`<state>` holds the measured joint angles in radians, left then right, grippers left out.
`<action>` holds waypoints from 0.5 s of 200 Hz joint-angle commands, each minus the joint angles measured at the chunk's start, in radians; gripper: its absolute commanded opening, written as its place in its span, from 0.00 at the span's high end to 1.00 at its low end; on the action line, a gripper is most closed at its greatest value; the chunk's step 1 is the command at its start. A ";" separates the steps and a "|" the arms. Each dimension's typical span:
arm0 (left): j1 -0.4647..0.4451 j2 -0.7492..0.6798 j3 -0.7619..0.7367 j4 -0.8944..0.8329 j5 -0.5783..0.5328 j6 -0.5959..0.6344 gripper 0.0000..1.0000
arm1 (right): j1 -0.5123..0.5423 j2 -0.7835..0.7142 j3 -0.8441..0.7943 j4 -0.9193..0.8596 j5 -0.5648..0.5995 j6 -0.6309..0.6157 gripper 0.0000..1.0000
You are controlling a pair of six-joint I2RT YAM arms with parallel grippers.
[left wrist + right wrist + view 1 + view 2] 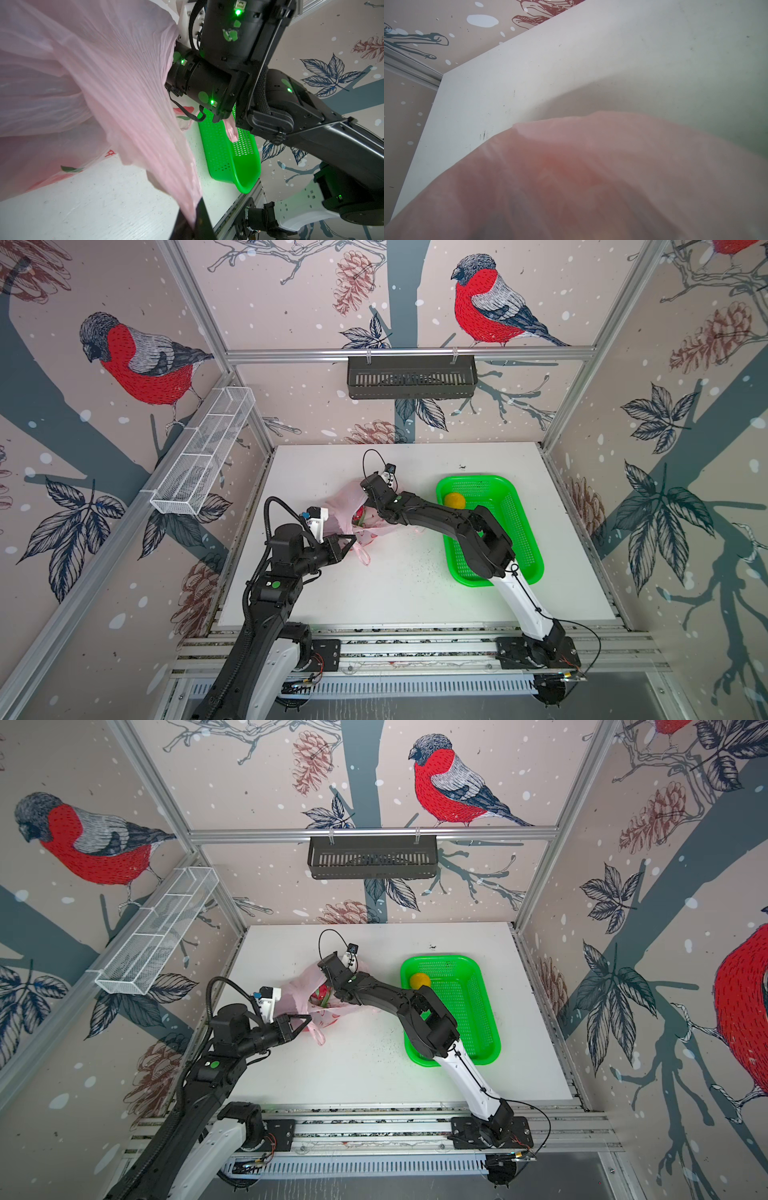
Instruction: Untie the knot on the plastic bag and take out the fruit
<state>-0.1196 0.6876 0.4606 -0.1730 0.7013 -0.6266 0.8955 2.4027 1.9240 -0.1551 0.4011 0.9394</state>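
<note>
Left gripper (354, 540) clenched on the rim of the plastic bag (343, 506), likely to keep the mouth lifted and open for the other arm; yellow fruit (454, 499) lies in the green basket (524, 531). Right gripper buried in the bag mouth, pink film over its camera: jaws open. Red fruit (360, 517) sits in the mouth, right by those fingers; contact unclear.

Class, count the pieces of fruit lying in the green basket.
1: a yellow fruit in the far corner of the green basket. The right arm covers part of it, so more may be hidden.
</note>
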 commanded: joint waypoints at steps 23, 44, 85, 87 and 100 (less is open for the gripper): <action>-0.012 0.002 0.007 0.002 0.044 0.039 1.00 | -0.009 0.018 0.004 0.045 -0.004 0.033 0.22; -0.015 0.009 0.006 0.011 0.059 0.044 1.00 | -0.013 0.026 0.007 0.061 -0.006 0.047 0.22; -0.020 0.005 -0.001 0.038 0.093 0.044 1.00 | -0.023 0.047 0.011 0.086 -0.017 0.086 0.19; -0.020 0.006 -0.001 0.039 0.094 0.044 1.00 | -0.024 0.049 0.012 0.087 -0.018 0.089 0.19; -0.022 0.005 -0.002 0.042 0.099 0.042 1.00 | -0.027 0.058 0.017 0.091 -0.021 0.104 0.19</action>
<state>-0.1375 0.6960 0.4603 -0.1665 0.7570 -0.6010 0.8742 2.4454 1.9289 -0.0952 0.3897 1.0004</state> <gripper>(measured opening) 0.048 0.814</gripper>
